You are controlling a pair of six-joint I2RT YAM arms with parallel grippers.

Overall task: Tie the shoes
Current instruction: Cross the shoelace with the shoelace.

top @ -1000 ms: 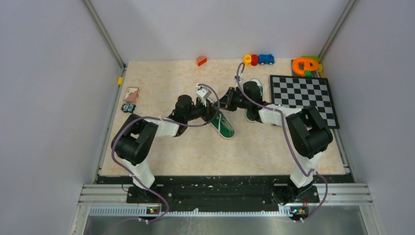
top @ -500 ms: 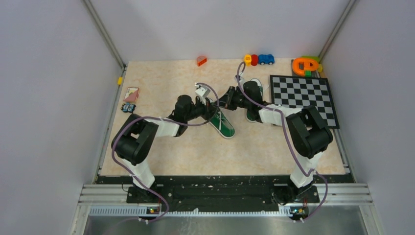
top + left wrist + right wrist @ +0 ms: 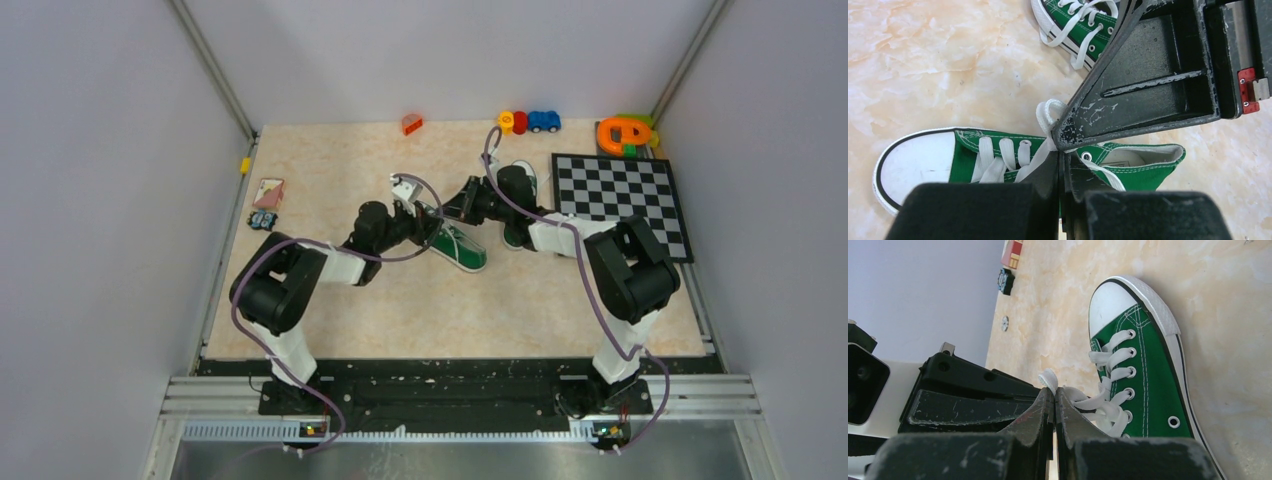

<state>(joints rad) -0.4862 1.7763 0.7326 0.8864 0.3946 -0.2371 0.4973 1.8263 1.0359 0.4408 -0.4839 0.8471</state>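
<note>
Green canvas sneaker (image 3: 460, 247) is swivelling on the bench (image 3: 400, 310), dragged by left hand (image 3: 1060, 160) and right hand (image 3: 1054, 395) both pinching its white lace (image 3: 1045, 112), likely tightening it.

checkerboard (image 3: 622, 203) lies right; blue car (image 3: 544, 121) and orange brick (image 3: 411, 124) sit along the far edge.

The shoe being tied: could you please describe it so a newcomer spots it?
From the checkerboard on the right, look left past the other shoe. The shoe lies centrally; unlike its twin, the left gripper and right gripper pinch its lace.
</note>
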